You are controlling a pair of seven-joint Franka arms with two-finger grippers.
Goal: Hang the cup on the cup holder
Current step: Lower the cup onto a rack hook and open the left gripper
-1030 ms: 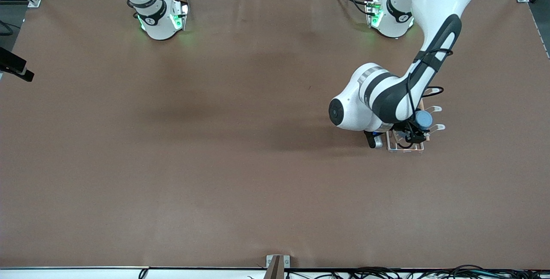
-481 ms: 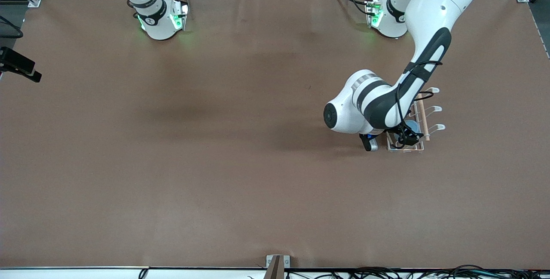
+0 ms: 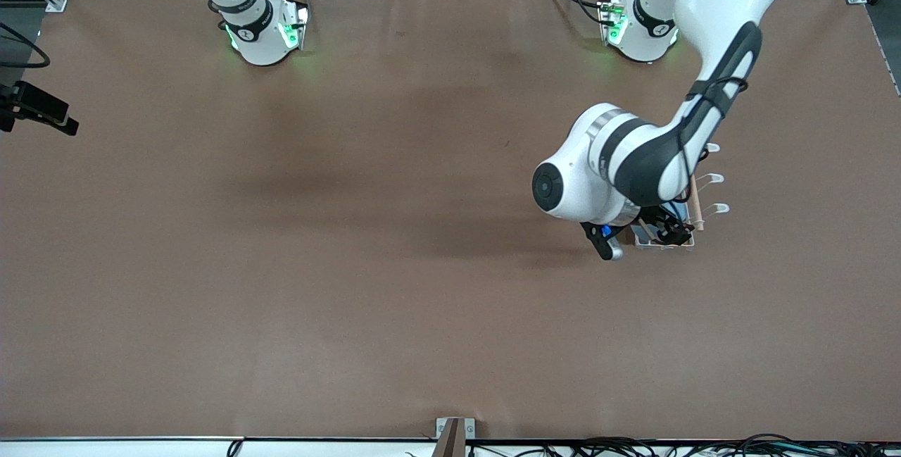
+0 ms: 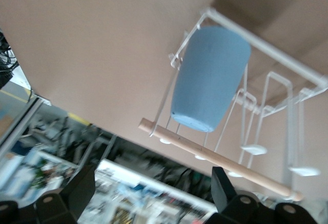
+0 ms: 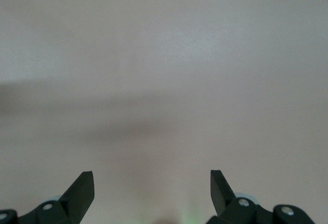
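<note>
Brown table (image 3: 352, 267): front view hides most of the cup holder (image 3: 697, 193) under the left arm. Left wrist view shows cup (image 4: 210, 78) hung on its prongs, left gripper (image 4: 154, 188) spread wide, empty. Right gripper (image 5: 152, 190) waits, wide open, holding nothing

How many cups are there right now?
1. The cup sits upside down on a prong of the rack, at the left arm's end of the table. That arm covers much of the rack, so others may be hidden.
</note>
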